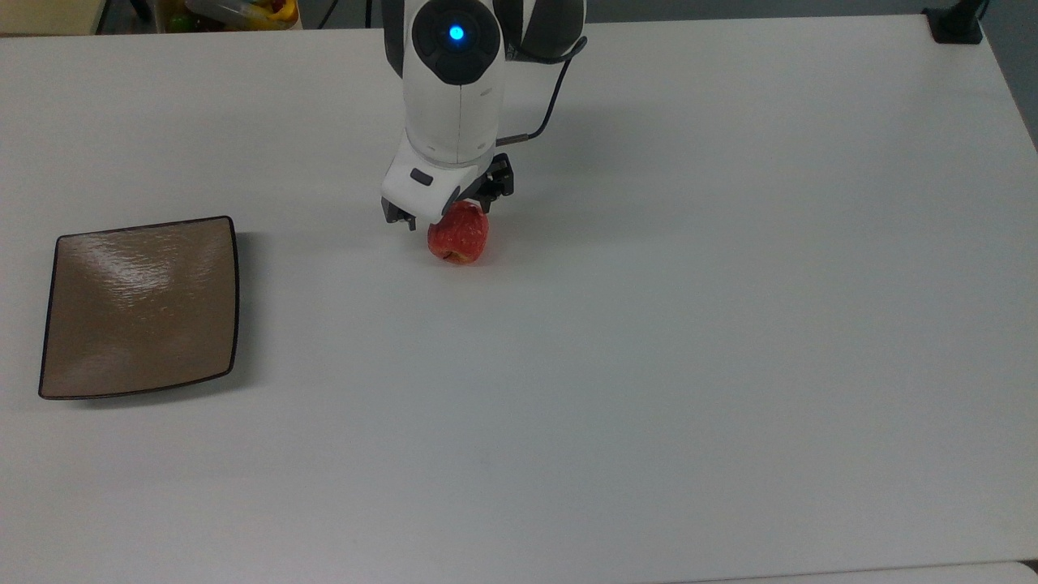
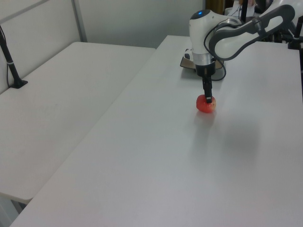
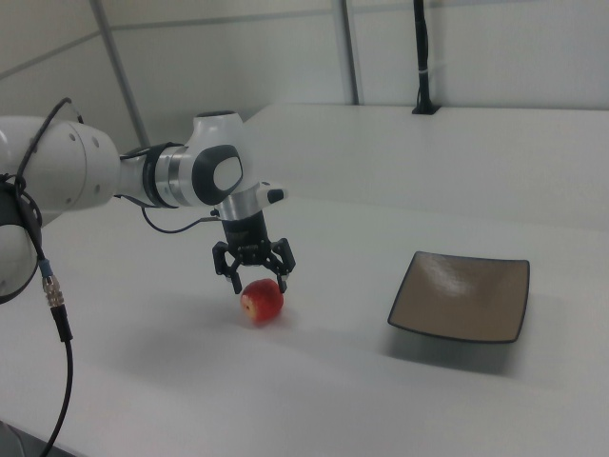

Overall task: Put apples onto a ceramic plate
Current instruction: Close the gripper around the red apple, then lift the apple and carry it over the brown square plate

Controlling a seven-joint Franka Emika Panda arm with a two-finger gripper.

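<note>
- The apple (image 3: 262,301) was taken as the landmark; it was seen resting on the white table (image 1: 649,365), a yellowish-brown patch turned toward the near edge in the top view.
- Directly above the apple, the gripper (image 3: 254,275) was held with its fingers spread apart, one tip to each side of the fruit's upper half and nothing grasped.
- No contact between the fingertips and the skin could be confirmed.
- A slip was judged the main risk: the apple is round, so a closure made too high on its crown could squeeze it out downward or sideways.
- A roll across the bare table was thought likely if one finger were to touch first.
- Bruising was considered possible if the descent were carried too far against the table.
- Well apart from the apple, toward the top view's left, the ceramic plate (image 1: 142,308) lay unoccupied; a loose grasp could let the fruit drop along that long carry.
</note>
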